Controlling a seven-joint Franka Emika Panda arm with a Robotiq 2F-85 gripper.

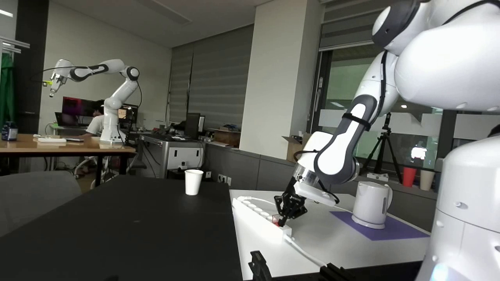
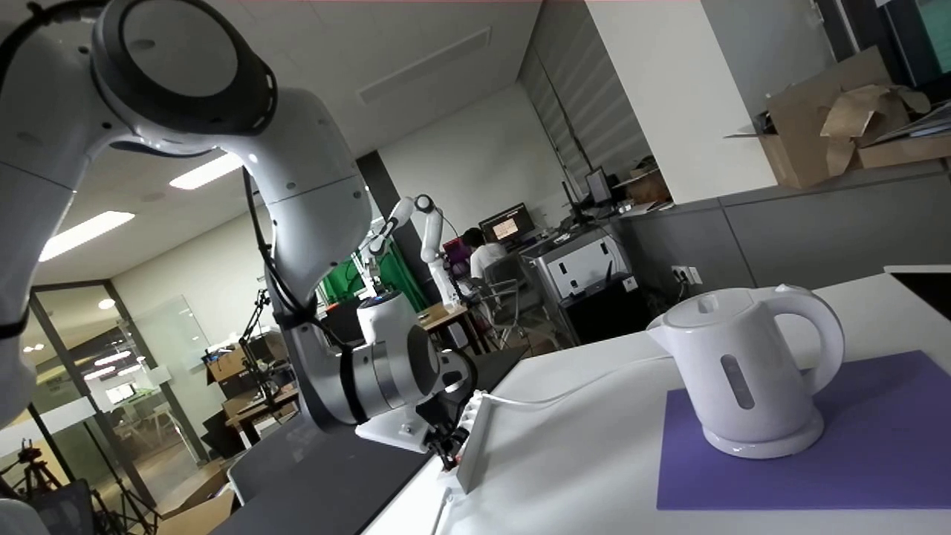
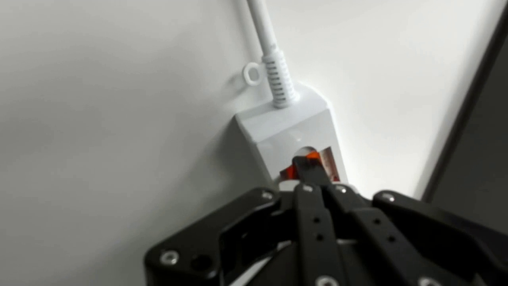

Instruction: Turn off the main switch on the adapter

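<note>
The adapter, a long white power strip, lies on the white table in both exterior views (image 1: 259, 228) (image 2: 474, 449). Its cable end fills the middle of the wrist view (image 3: 295, 127). The main switch (image 3: 313, 155) is orange-red under a clear cover near that end and partly hidden by my fingertips. It also shows as a red spot in an exterior view (image 1: 275, 223). My gripper (image 3: 311, 167) is shut, its fingertips together with nothing seen between them. It points down over the switch in both exterior views (image 1: 281, 222) (image 2: 449, 462). Contact or a small gap cannot be told.
A white kettle (image 1: 371, 205) (image 2: 750, 379) stands on a purple mat (image 1: 384, 233) (image 2: 702, 479). A thin white cable (image 1: 306, 253) (image 3: 262, 24) leaves the strip's switch end. A black table (image 1: 136, 222) adjoins the white one and holds a paper cup (image 1: 193, 182).
</note>
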